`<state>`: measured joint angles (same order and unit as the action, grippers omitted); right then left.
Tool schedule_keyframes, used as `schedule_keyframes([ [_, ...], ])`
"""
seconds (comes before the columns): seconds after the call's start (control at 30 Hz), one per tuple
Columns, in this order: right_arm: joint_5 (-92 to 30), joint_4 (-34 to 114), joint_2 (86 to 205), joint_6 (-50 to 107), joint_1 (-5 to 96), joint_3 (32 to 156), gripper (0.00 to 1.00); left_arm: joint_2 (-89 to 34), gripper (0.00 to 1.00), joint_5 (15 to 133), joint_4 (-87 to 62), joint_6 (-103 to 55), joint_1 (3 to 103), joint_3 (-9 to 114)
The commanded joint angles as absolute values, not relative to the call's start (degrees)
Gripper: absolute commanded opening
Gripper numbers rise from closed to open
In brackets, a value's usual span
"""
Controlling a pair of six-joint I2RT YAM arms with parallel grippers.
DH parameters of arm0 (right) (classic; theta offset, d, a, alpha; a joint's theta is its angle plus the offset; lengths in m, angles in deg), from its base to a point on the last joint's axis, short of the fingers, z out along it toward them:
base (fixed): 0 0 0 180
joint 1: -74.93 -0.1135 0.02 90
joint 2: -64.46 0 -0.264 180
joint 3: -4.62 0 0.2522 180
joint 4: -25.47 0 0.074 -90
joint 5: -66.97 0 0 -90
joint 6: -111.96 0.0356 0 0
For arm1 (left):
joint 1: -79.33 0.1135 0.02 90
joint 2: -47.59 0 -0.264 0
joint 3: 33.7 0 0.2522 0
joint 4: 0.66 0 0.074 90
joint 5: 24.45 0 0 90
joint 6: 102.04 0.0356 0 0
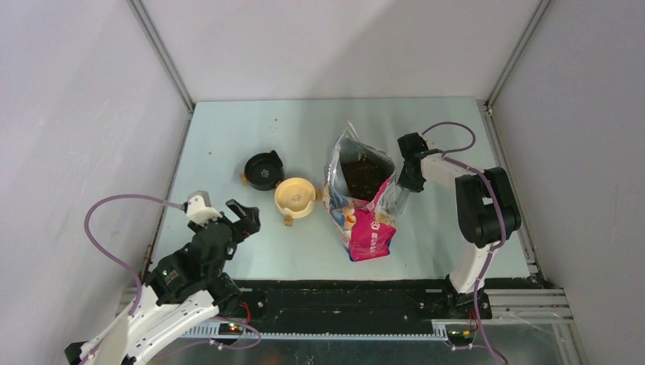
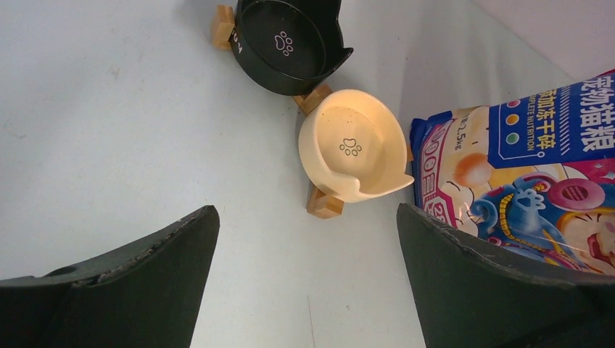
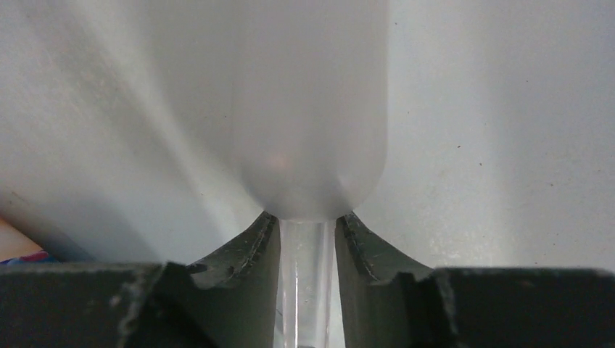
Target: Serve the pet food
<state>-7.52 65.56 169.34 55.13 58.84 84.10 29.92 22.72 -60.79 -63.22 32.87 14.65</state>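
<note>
Standing near the middle of the pale table, the glossy blue-and-pink cat-food bag gapes open at its top, and the pet food shows inside it as a dark brown granular mass; the single pellets are too small to make out. The right gripper hangs just beside the bag's right edge, its fingers pinched tight on the handle of a clear plastic scoop. In the right wrist view the scoop's frosted bowl fills the space ahead of the gripper, and whether anything lies in it cannot be told. To the left of the bag sit two pet bowls, each with a paw print at its bottom and small wooden feet beneath: a cream bowl close to the bag and a black bowl touching it on the far left side. Neither bowl shows any kibble in the left wrist view, where the cream bowl lies just beside the bag's printed face and the black bowl beyond it. The left gripper hovers over the table near the left wall, spread wide with nothing between its fingers, pointing toward the bowls.
</note>
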Motion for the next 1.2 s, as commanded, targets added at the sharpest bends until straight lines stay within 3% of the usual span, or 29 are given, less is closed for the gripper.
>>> schedule_keyframes([
  [0.0, -4.95, 67.69, 168.31, 56.74, 58.35, 84.64, 0.25, 28.05, 0.99, 22.81, -58.99, -64.81, 32.97, 15.78],
  [0.07, -4.43, 66.97, 166.0, 56.65, 58.39, 83.38, 0.16, 27.52, 0.99, 23.06, -58.81, -64.77, 32.93, 15.9],
  [0.2, -4.79, 64.77, 159.78, 56.61, 58.97, 79.33, 0.08, 26.71, 0.99, 23.52, -58.44, -64.69, 32.92, 16.06],
  [0.77, -16.24, 57.47, 112.83, 51.47, 61.29, 68.8, 0.04, 26.49, 0.99, 31.13, -47.52, -57.92, 32.92, 15.76],
  [0.93, -28.21, 47.72, 100.15, 52.57, 61.21, 65.51, 0.03, 26.8, 0.99, 41.69, -37.58, -53.99, 32.92, 15.26],
  [1.17, -35.63, 41.72, 95.3, 60.44, 59.53, 65.23, 0.0, 18.77, 1.0, 65.54, -11.02, -49.1, 32.92, 15.95],
])
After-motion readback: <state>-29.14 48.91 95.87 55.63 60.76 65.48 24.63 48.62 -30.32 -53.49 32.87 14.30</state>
